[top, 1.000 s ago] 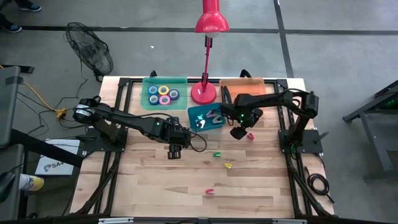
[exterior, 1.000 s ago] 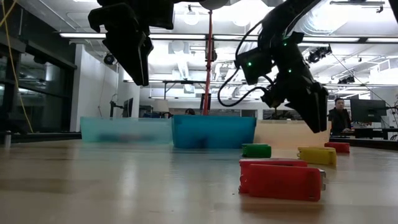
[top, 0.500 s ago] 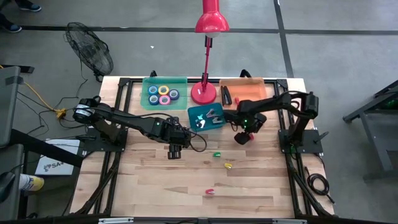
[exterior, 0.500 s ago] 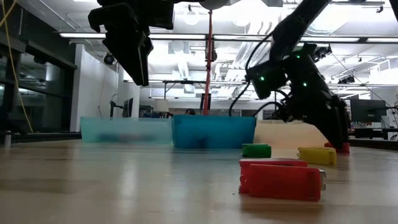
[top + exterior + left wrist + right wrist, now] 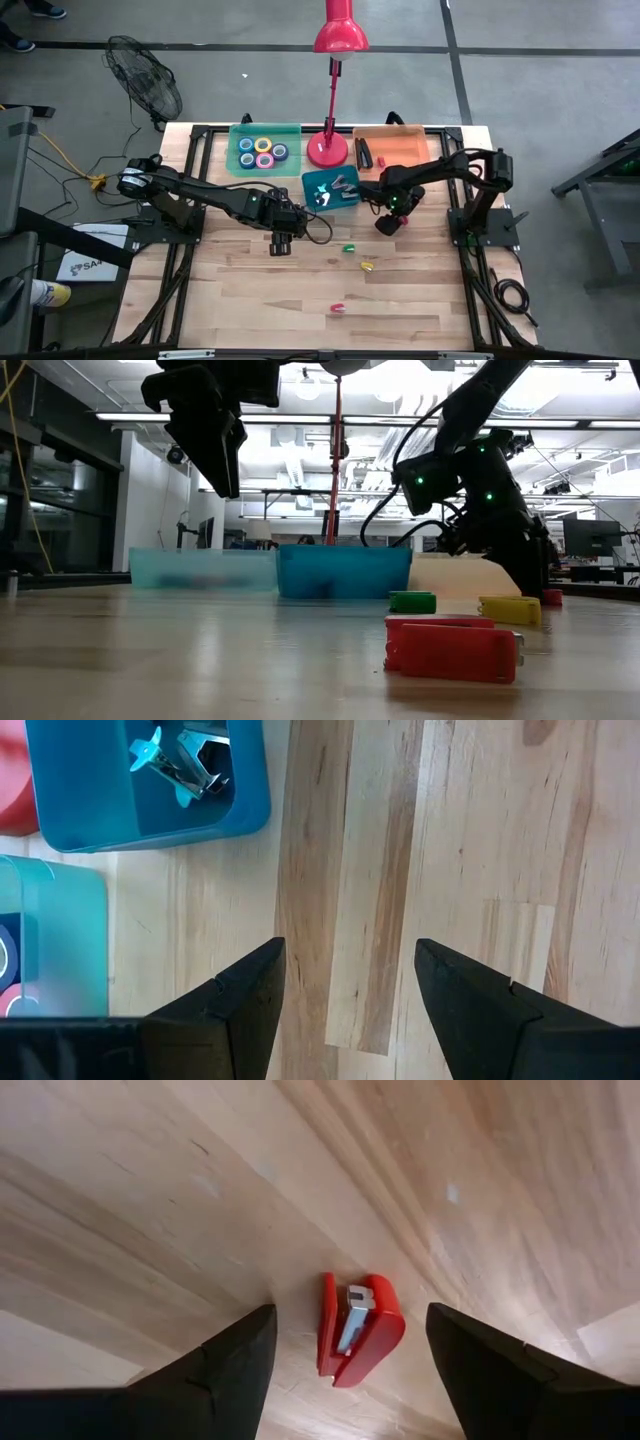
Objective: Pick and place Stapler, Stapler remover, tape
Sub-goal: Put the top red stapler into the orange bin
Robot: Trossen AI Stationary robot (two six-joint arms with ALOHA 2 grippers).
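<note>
Right wrist view: red stapler (image 5: 358, 1329) on table (image 5: 150, 1230), between spread fingers (image 5: 235, 1365), ungrasped.
Left gripper (image 5: 279, 245): above mid-table, fingers (image 5: 245, 1000) apart, holding nothing.

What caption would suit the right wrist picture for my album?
Open right end effector poised over a small red stapler lying on the wooden table.
</note>
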